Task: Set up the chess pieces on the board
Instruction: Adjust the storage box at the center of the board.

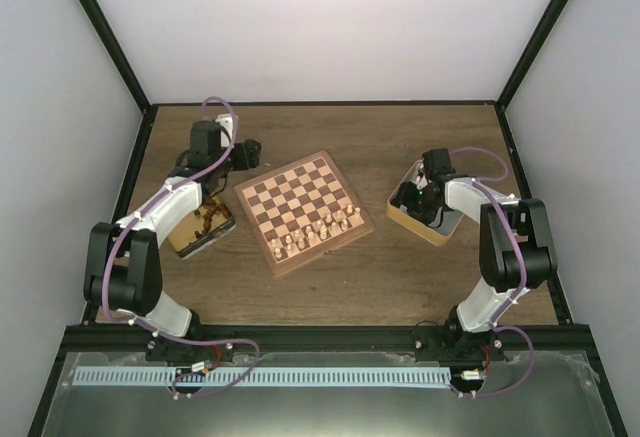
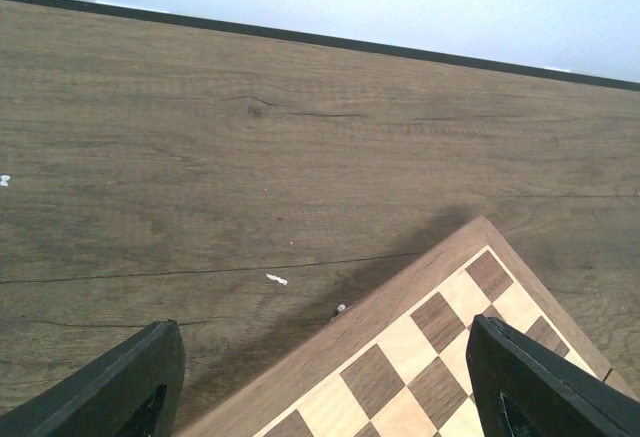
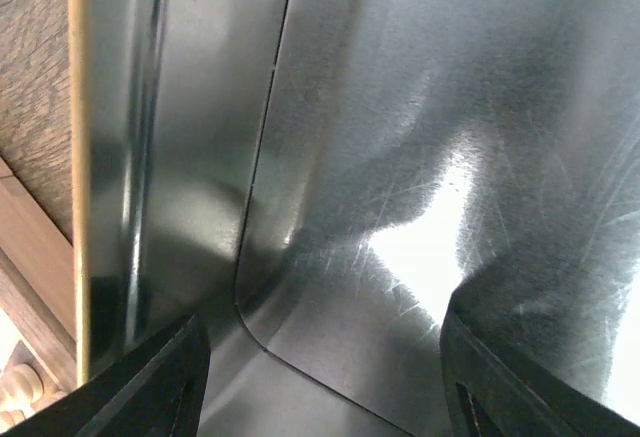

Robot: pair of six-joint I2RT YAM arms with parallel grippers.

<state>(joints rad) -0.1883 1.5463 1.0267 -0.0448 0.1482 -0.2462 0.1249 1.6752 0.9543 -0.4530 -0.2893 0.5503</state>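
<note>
The board (image 1: 290, 192) lies askew in the middle of the table. Several pale chess pieces (image 1: 322, 228) stand on its two near rows; its far rows are bare. My left gripper (image 1: 248, 151) hangs open over the table by the board's far-left corner. In the left wrist view the gripper (image 2: 325, 397) has nothing between its fingers (image 2: 130, 387), and the board (image 2: 420, 347) fills the lower right. My right gripper (image 3: 330, 377) is open and reaches down into a metal tin (image 3: 400, 157) with only bare metal floor between its fingers (image 3: 530, 377). Pale pieces (image 3: 20, 389) peek in at the lower left.
A tin (image 1: 222, 231) left of the board holds dark pieces (image 1: 207, 219). The right tin (image 1: 440, 234) sits right of the board with my right arm over it. White walls and a black frame enclose the wooden table (image 1: 400, 277).
</note>
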